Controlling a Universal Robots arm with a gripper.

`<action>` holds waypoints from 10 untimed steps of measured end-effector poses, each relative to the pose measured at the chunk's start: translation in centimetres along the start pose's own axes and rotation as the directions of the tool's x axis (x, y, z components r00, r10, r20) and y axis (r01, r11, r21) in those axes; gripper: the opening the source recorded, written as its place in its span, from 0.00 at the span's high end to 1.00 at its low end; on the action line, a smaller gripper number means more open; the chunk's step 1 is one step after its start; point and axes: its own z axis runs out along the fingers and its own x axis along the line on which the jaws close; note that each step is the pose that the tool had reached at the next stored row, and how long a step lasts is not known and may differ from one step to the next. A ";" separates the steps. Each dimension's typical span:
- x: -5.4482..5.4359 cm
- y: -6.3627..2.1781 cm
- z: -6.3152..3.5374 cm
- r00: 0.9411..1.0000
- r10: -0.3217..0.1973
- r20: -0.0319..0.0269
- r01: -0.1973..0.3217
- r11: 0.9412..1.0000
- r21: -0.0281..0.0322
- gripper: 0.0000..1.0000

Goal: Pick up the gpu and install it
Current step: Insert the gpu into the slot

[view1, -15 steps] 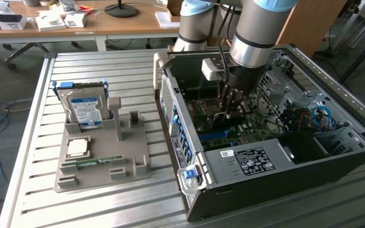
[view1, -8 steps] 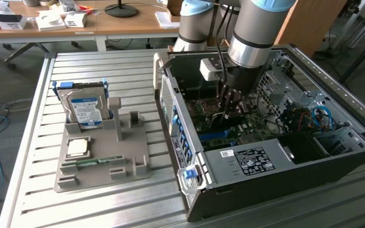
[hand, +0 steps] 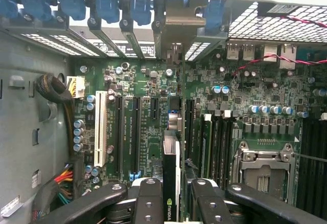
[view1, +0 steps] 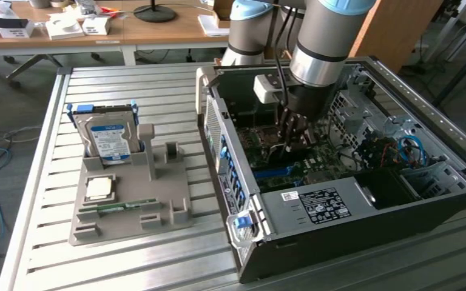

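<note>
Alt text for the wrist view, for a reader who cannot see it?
The gripper holds the graphics card edge-on between its fingers, over the green motherboard and its long slots, inside the grey computer case.

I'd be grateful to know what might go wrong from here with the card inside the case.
The gpu, clamped edge-on in the end effector, hangs over a crowded motherboard; a slight offset might press it onto the neighbouring memory slots. Its metal bracket might also catch on the blue latches.
</note>
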 end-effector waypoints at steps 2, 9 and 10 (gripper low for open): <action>0.0 0.07 0.04 1.000 0.000 0.000 0.000 1.000 0.000 0.74; 0.0 0.08 0.16 1.000 0.000 0.000 0.000 1.000 0.000 0.74; 0.0 0.08 0.19 1.000 0.000 0.000 0.000 1.000 0.000 0.74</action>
